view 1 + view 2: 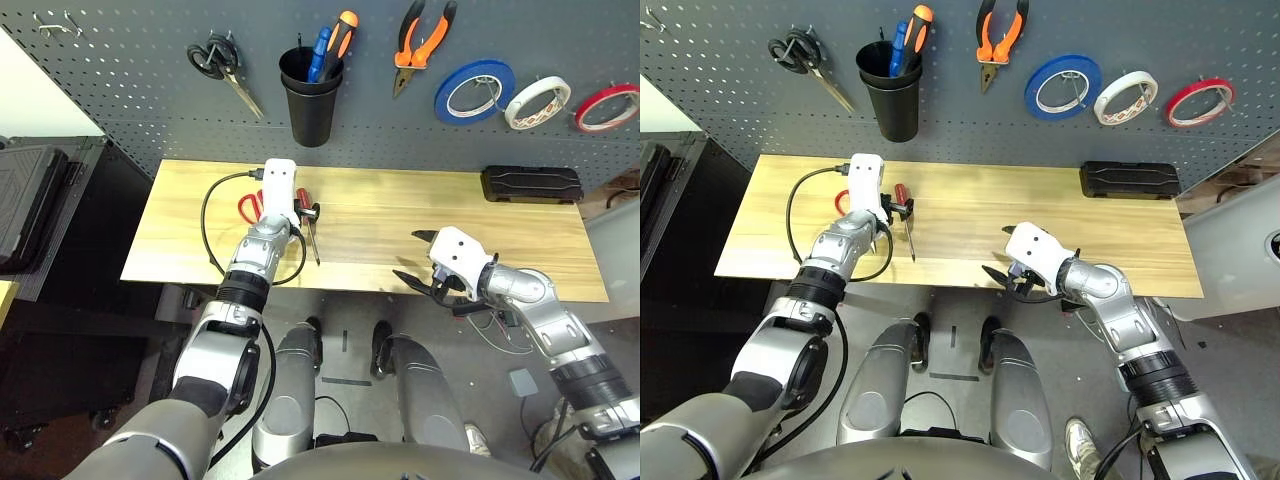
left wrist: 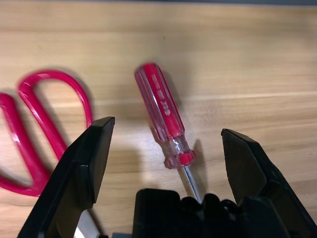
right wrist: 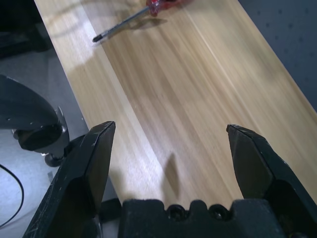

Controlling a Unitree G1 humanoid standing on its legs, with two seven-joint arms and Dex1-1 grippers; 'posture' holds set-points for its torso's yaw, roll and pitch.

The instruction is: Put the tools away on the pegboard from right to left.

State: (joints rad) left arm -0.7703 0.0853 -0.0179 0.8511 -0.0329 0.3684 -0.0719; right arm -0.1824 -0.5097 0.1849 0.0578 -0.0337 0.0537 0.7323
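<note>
Nearest the camera, the silver left arm (image 1: 215, 350) is extended toward the red-handled screwdriver (image 2: 161, 101), which is laid on the wooden surface (image 1: 370, 250) with its handle pointed toward the pegboard (image 1: 400, 140) and its shaft toward the robot. The left tool (image 2: 168, 125) is held open above the screwdriver, whose handle is framed between the two spread black fingers, with a gap left on either side. To the left of the screwdriver, the red-handled scissors (image 2: 42, 116) are laid flat, partly covered by one finger of the left tool. Well to the right of the screwdriver, the right tool (image 3: 172, 125) is also held wide open, by the front edge of the surface, with the right arm (image 1: 560, 320) reached in from the right and nearer the camera. Farther right and back from the screwdriver, a black case (image 1: 531, 184) is set on the surface. Beyond the screwdriver, a black cup (image 1: 310, 115) is mounted on the pegboard; black-handled scissors (image 1: 212, 60) are hung beyond it and to its left. Beyond and to the right of the screwdriver, the orange-and-black-handled pliers (image 1: 405, 60), the blue tape roll (image 1: 447, 100), the cream-white tape roll (image 1: 515, 108) and the red tape roll (image 1: 595, 125) are hung in that order.
</note>
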